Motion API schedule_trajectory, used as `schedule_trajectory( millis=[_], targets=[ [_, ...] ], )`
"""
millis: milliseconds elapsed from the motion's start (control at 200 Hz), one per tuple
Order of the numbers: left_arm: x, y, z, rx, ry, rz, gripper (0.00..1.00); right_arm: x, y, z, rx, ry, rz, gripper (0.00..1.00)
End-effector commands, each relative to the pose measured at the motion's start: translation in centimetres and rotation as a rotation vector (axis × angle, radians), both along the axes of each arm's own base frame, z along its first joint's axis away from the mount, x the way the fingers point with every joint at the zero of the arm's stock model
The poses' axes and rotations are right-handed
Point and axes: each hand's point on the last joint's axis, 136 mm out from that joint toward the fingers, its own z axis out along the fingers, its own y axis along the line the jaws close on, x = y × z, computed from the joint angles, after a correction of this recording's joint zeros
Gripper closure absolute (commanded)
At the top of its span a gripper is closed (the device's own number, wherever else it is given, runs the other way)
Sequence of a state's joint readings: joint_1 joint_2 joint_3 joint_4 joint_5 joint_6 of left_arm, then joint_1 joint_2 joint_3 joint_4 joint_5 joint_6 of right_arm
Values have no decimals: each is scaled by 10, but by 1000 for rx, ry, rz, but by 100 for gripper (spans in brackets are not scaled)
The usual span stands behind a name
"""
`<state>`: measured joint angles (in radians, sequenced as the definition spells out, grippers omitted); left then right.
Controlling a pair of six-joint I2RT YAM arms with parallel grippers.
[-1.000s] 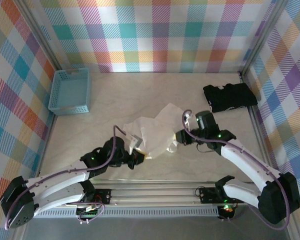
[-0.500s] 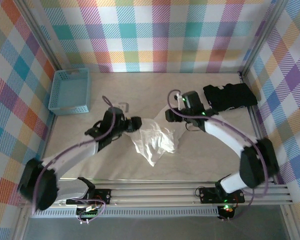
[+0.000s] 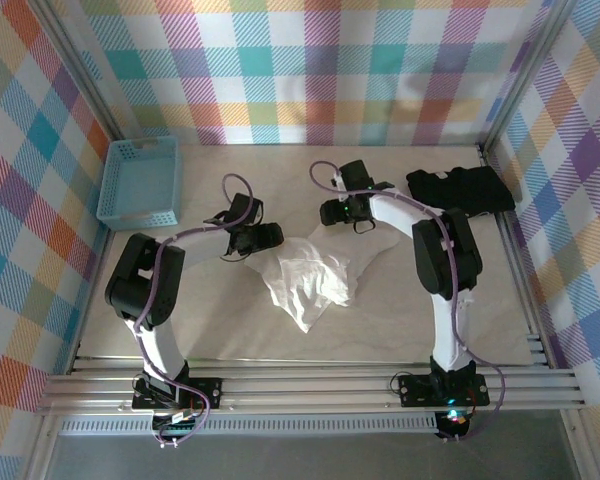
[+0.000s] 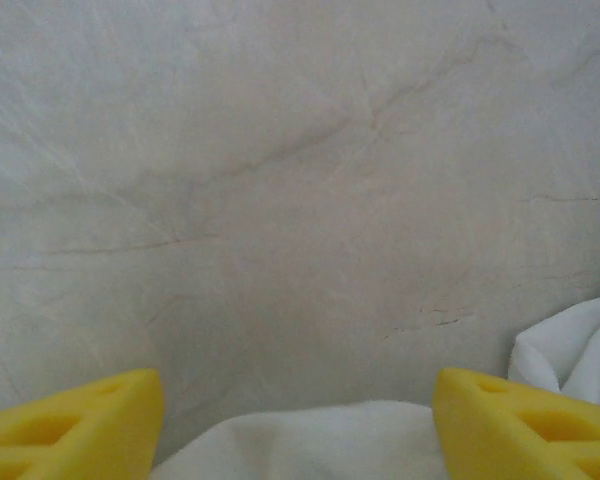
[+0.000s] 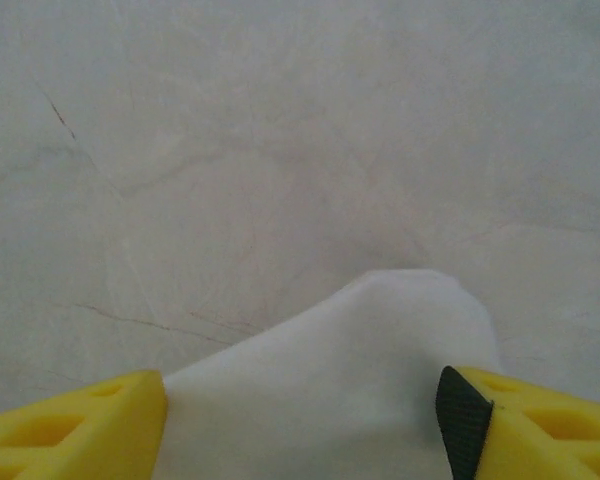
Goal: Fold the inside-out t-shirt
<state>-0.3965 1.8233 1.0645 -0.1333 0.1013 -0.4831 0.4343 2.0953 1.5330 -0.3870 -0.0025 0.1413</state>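
The white inside-out t-shirt point(image 3: 308, 282) lies crumpled in a loose heap at the middle of the table, one corner pointing toward the near edge. My left gripper point(image 3: 273, 237) sits low at the heap's far left edge. In the left wrist view its yellow fingers point(image 4: 70, 420) stand wide apart, open point(image 4: 298, 390), with a fold of shirt point(image 4: 310, 445) lying between them. My right gripper point(image 3: 326, 213) is just beyond the heap's far edge. It is open too point(image 5: 302, 390), and a rounded lobe of shirt point(image 5: 360, 370) lies loose between its yellow fingers point(image 5: 80, 425).
A blue basket point(image 3: 140, 182) stands at the far left. A black folded garment point(image 3: 460, 195) lies at the far right by the wall. Plaid walls close in three sides, and a metal rail point(image 3: 310, 385) runs along the near edge.
Both arms have swung from the near side to the far side of the table. The shirt stayed near the middle, dropped in a crumpled heap, and now lies still while the grippers sit at its far edge.
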Motion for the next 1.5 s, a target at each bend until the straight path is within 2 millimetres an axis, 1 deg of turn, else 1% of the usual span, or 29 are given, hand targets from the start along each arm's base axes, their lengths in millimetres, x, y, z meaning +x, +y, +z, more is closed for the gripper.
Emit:
schedule_trajectory(
  millis=[0, 25, 75, 135, 230, 265, 295, 350, 390, 460, 480, 485, 530, 610, 645, 695, 730, 790, 835, 900, 970, 1040, 1085, 1120, 1160, 1235, 1315, 1380, 1495],
  targets=[
    [-18, -3, -19, -41, 77, -15, 39, -4, 15, -1, 46, 49, 42, 40],
    [-20, -4, -23, -52, 84, -17, 43, -3, 15, -2, 52, 55, 43, 47],
    [-21, -7, -26, -68, 91, -20, 50, 1, 17, 0, 68, 54, 46, 65],
    [-19, -11, -26, -82, 88, -35, 68, 8, 18, 10, 96, 31, 44, 82],
    [-6, -20, -10, -110, 42, -59, 94, 22, 18, 49, 152, -68, 48, 97],
    [2, -20, -2, -108, 24, -57, 100, 27, 18, 67, 169, -117, 52, 100],
    [9, -20, 7, -108, 3, -57, 100, 31, 18, 86, 183, -166, 58, 100],
    [25, -20, 34, -127, -58, -48, 100, 37, 17, 121, 209, -254, 68, 100],
    [36, -18, 60, -148, -120, -36, 100, 40, 16, 149, 232, -322, 75, 100],
    [49, -14, 116, -174, -247, -23, 100, 39, 14, 201, 287, -434, 93, 100],
    [51, -13, 133, -179, -286, -20, 100, 38, 13, 216, 306, -467, 99, 100],
    [51, -13, 137, -180, -295, -20, 100, 37, 12, 224, 315, -483, 101, 100],
    [51, -9, 176, -191, -381, -18, 100, 30, 10, 254, 353, -545, 117, 100],
    [37, -6, 242, -244, -528, -30, 100, 7, 7, 309, 431, -656, 174, 100],
    [26, -4, 267, -267, -591, -37, 100, -7, 6, 325, 452, -699, 201, 100],
    [7, -1, 291, -282, -660, -51, 100, -30, 1, 342, 475, -750, 231, 100],
    [-9, 1, 299, -290, -690, -64, 100, -46, -3, 348, 488, -779, 244, 100],
    [-32, 1, 296, -300, -712, -83, 100, -79, -5, 344, 521, -796, 303, 100],
    [-46, 2, 286, -303, -711, -88, 100, -102, -8, 329, 537, -779, 328, 99],
    [-59, 6, 257, -276, -676, -85, 100, -128, -22, 288, 510, -717, 302, 93],
    [-65, 14, 224, -231, -624, -69, 87, -149, -44, 236, 446, -640, 208, 86],
    [-69, 19, 200, -193, -578, -56, 82, -170, -67, 178, 376, -529, 103, 76],
    [-68, 20, 189, -180, -555, -49, 79, -181, -84, 148, 320, -469, 24, 71],
    [-67, 19, 184, -178, -545, -50, 77, -188, -97, 132, 280, -442, -32, 66],
    [-64, 17, 180, -178, -534, -54, 75, -192, -110, 122, 241, -432, -91, 61],
    [-58, 12, 175, -181, -514, -59, 72, -191, -117, 130, 229, -471, -124, 51],
    [-53, 9, 170, -177, -494, -59, 70, -175, -107, 140, 247, -490, -102, 48],
    [-51, 9, 164, -169, -475, -52, 69, -152, -95, 136, 231, -446, -85, 44],
    [-52, 10, 156, -165, -453, -40, 68, -99, -79, 122, 177, -408, -82, 39]
  ],
)
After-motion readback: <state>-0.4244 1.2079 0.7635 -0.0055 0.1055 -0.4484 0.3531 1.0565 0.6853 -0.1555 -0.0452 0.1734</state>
